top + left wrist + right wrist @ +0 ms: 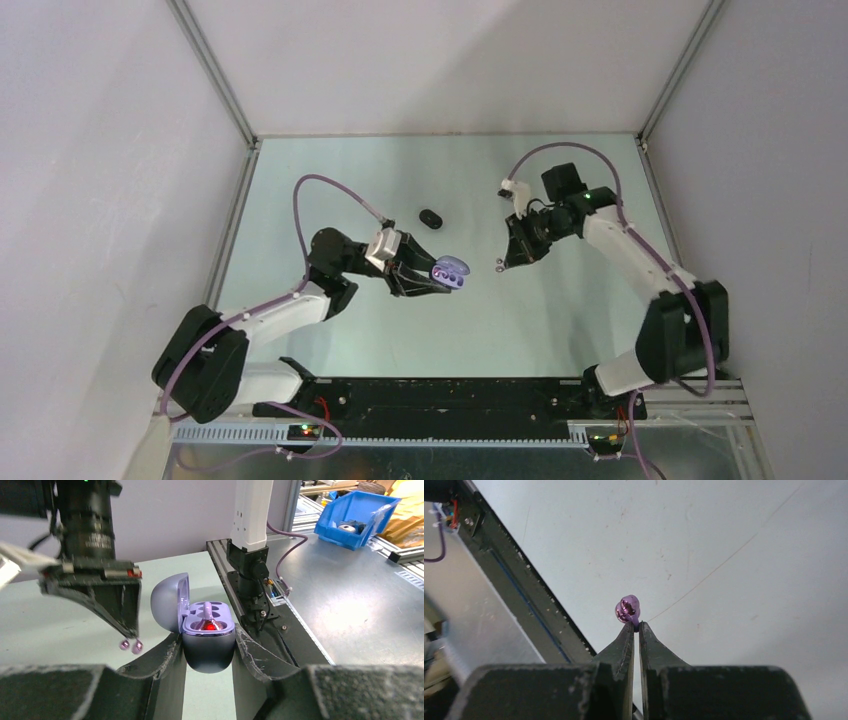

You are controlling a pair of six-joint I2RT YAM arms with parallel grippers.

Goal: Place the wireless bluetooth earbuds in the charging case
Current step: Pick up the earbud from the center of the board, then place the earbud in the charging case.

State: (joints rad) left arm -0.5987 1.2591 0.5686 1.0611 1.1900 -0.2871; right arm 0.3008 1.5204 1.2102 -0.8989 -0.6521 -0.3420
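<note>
My left gripper (440,278) is shut on the lower shell of a pale purple charging case (451,270), holding it above the table with the lid swung open. In the left wrist view the case (209,645) sits between both fingers. A red light glows in one socket, with a purple piece standing above it. My right gripper (500,265) hangs just right of the case, shut on a pale purple earbud (627,608) pinched at its very tips (636,625). The left wrist view shows that earbud (130,645) hanging left of the open case, apart from it.
A small black oval case (430,217) lies on the table behind the left gripper. The black base rail (450,395) runs along the near edge. A blue bin (357,517) sits on the bench beyond the table. White walls enclose the table on three sides.
</note>
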